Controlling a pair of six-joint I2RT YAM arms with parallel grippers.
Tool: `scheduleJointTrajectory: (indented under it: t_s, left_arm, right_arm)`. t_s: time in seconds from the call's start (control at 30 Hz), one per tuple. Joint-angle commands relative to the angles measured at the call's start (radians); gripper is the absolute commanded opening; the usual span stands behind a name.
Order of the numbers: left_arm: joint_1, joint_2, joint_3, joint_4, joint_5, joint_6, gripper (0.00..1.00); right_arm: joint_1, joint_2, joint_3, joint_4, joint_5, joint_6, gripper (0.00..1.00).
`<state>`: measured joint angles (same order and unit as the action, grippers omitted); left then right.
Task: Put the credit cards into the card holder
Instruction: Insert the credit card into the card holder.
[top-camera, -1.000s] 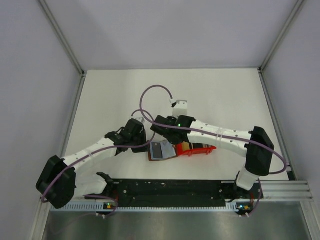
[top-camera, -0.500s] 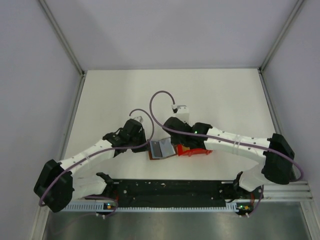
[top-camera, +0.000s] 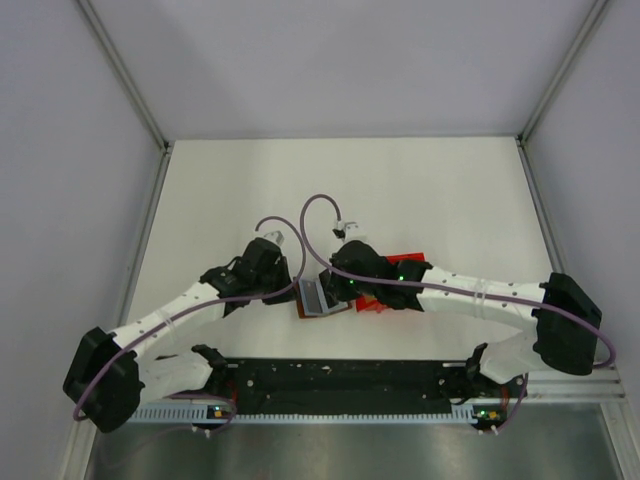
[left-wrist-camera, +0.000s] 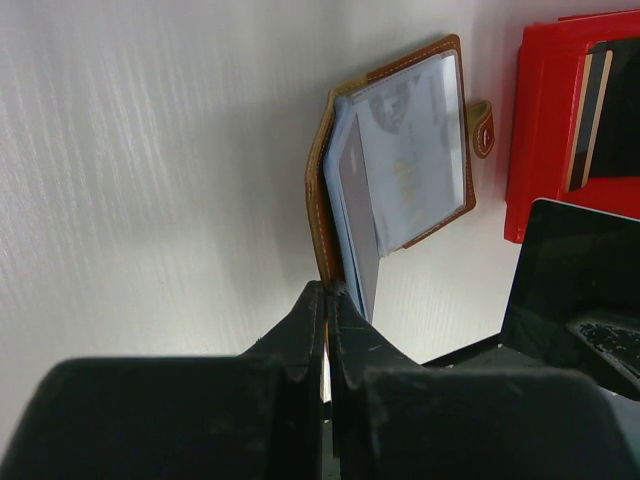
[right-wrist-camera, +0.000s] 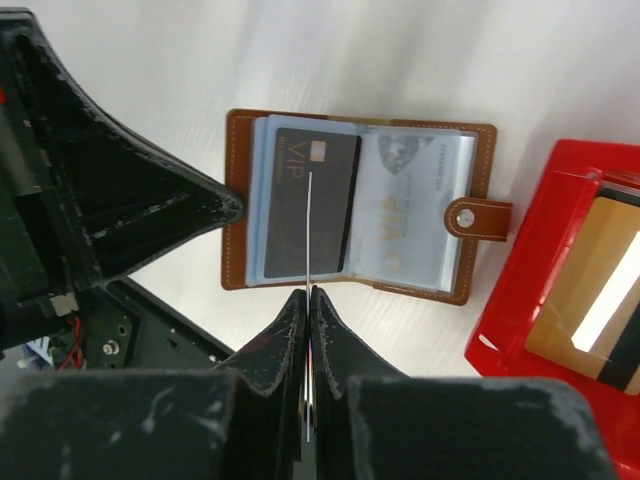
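- Right gripper (right-wrist-camera: 308, 300) closed on a card (right-wrist-camera: 309, 215), edge-on, upright over the open wallet (right-wrist-camera: 237, 200)
- Left gripper (left-wrist-camera: 326, 295) closed on wallet's left edge
- Wallet lies on table (right-wrist-camera: 400, 60), dark card (right-wrist-camera: 290, 210) in a sleeve
- Red box (right-wrist-camera: 515, 300) just right, more cards (right-wrist-camera: 590, 300) inside

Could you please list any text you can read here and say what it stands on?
"VIP": on the dark card in the open card holder.
Print on the pale card under the clear sleeve: too blurred to read.
No other text is visible.
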<state>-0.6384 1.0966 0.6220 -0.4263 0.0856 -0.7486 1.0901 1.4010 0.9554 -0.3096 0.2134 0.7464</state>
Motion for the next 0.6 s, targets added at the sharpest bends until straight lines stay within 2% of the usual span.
scheduleJointTrajectory:
  t_s: [0.0,0.2,0.57]
  left_arm:
    - [0.000,-0.026,-0.005,0.018,-0.001,0.012,0.00]
    - [0.000,-0.033,-0.002,0.014,-0.003,0.011,0.00]
    - [0.000,-0.038,-0.015,0.020,0.000,0.003,0.00]
  right_arm:
    - [-0.009,-0.036,-0.007,0.115,-0.054,0.004,0.00]
    - [-0.007,-0.004,0.000,0.135,-0.057,0.048,0.00]
    - [0.036,0.105,0.032,0.173,0.063,0.123,0.00]
